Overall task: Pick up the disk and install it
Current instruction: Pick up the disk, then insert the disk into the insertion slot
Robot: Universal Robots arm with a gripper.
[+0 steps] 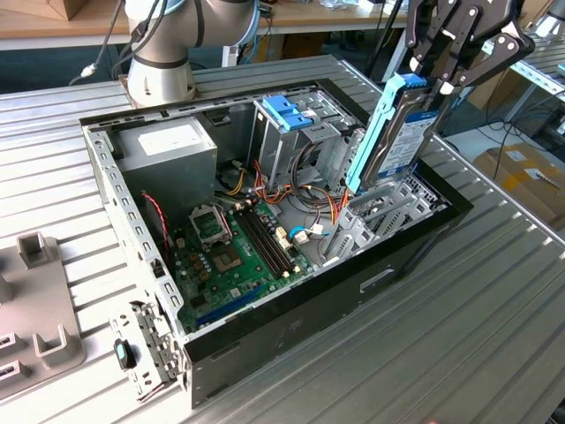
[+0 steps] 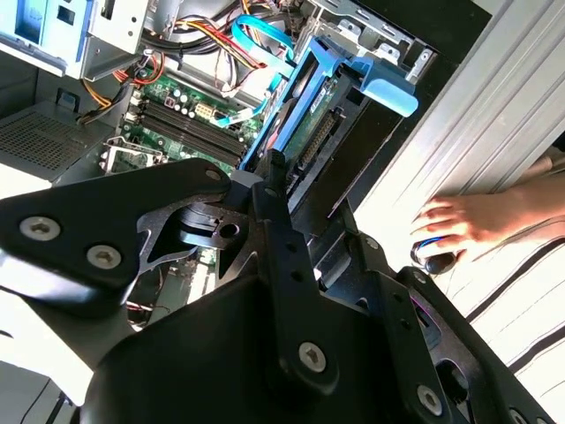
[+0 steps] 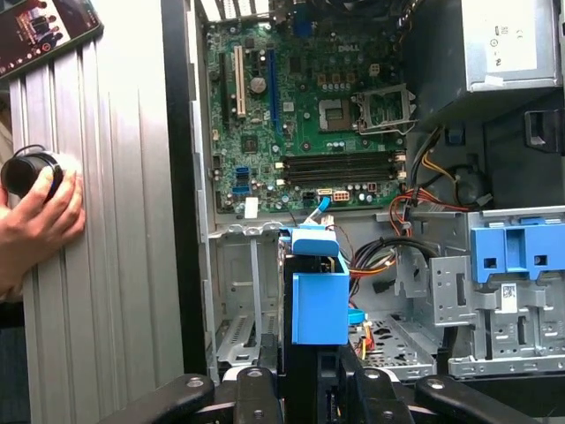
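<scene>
- My tool (image 1: 437, 78) is pinching the disk (image 1: 397, 132) by its upper end, one finger pressed on either side of the blue edge frame.
- The disk hangs on end, tilted, over the open computer case (image 1: 291, 309). It is at the corner on the exterior view's right, and its lower end dips towards the empty drive bay (image 1: 388, 212).
- I cannot tell whether that lower end touches the bay's metal yet.
- I judge the pick-up done and the installing in hand: the disk is lifted, carried over the bay and not yet seated.
- As I read it, this step calls for the blue frame (image 3: 318, 300) to sit square with the bay's rails and clear of the loose cables (image 3: 388, 256) beside it.
- The disk carries a white and blue label, the grey power supply (image 1: 168, 150) a white sticker, and the motherboard (image 1: 238, 256) some printed marks. I read none of it off.
- A person's hand (image 3: 40, 212) rests on a small black object (image 3: 26, 172) on the ribbed tabletop (image 1: 459, 353), outside the case.
</scene>
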